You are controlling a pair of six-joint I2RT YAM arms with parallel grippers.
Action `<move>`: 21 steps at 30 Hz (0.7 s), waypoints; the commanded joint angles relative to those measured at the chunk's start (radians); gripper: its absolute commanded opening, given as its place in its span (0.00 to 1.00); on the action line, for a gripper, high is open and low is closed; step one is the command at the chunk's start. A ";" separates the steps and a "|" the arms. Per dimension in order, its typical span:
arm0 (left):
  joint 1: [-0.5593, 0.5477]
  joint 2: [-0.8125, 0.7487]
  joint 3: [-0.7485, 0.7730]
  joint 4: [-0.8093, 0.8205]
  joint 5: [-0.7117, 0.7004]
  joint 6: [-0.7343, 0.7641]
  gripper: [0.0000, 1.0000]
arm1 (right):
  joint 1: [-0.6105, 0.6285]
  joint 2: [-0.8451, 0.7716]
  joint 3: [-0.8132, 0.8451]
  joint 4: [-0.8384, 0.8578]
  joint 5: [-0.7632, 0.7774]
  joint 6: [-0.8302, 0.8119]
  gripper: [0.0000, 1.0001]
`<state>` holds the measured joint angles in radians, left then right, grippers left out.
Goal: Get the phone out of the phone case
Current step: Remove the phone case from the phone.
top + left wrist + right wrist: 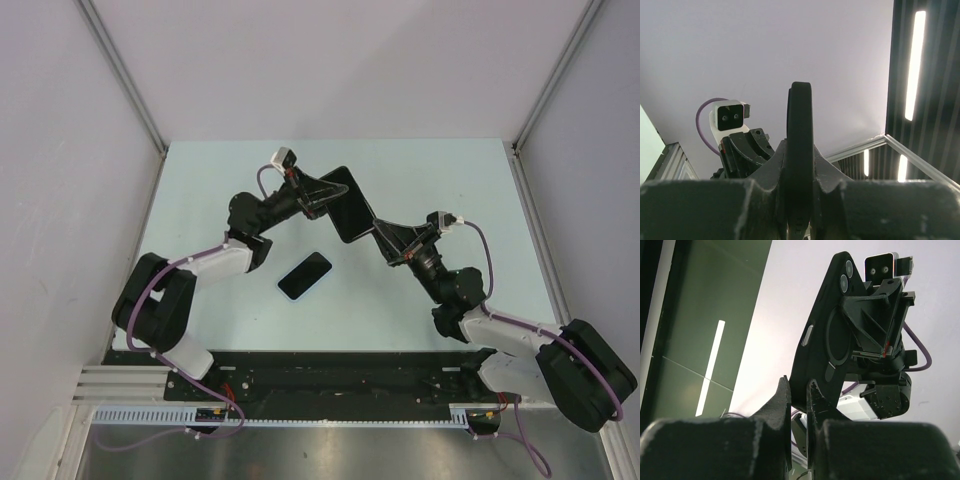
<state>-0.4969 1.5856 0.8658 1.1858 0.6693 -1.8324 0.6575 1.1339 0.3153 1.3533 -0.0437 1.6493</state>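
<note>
left claw clamps phone case | right claw clamps it too (lifted) | another phone on counter, case's 7 o'clock

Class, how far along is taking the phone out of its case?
Not done, it seems: a phone is still in the case; another lies alone on the table. In hand: left gripper and right gripper clamp the black phone case aloft. Left: getting the phone out.

No writing, brand or number can be read anywhere; the phone case and the phone show no legible marks.
</note>
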 commanded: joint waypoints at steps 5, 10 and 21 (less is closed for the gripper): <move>-0.032 -0.098 -0.010 0.385 0.092 -0.113 0.00 | -0.016 0.026 0.030 0.245 0.163 0.038 0.00; -0.032 -0.092 -0.021 0.426 0.078 -0.119 0.00 | -0.018 0.036 0.028 0.247 0.179 0.046 0.00; -0.032 -0.039 0.030 0.543 0.076 -0.096 0.00 | -0.029 0.061 0.048 0.248 0.208 0.061 0.00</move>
<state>-0.4923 1.5841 0.8326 1.1824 0.6289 -1.8324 0.6582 1.1694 0.3172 1.3602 -0.0158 1.6794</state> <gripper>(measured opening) 0.180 0.080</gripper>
